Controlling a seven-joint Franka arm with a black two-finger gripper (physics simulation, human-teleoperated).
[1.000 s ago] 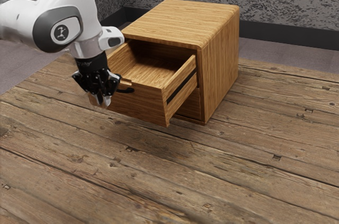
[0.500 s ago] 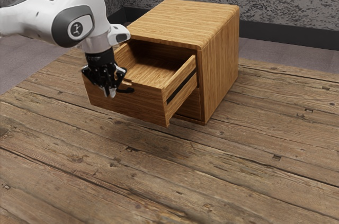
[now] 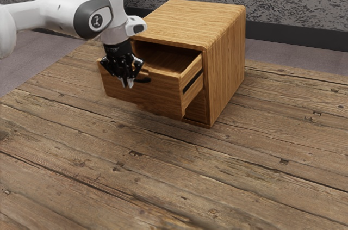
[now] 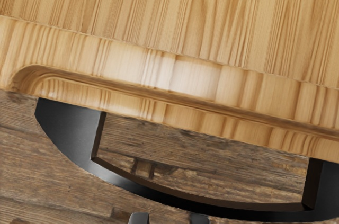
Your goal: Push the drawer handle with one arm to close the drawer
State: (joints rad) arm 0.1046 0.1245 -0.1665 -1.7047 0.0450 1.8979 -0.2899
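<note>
My gripper (image 3: 128,84) points down in front of the upper drawer (image 3: 160,93), its two fingertips a little apart with nothing seen between them. Beside them the black curved handle (image 3: 143,80) sticks out from the drawer front, partly hidden by the gripper. The drawer stands partly out of the wooden cabinet (image 3: 227,56). In the wrist view, the handle (image 4: 66,128) bows out from the wooden drawer front (image 4: 127,65); the tips of the gripper (image 4: 169,219) are at its outer side, close to the curved bar.
A lower drawer front (image 3: 197,107) sits in the cabinet beneath the upper one. The cabinet stands on a plank surface (image 3: 163,175), with a grey patterned wall (image 3: 293,1) behind it.
My hand has moved toward the cabinet and the exterior view's right. Over the last half second the upper drawer has slid partway inward, so less of its side shows.
</note>
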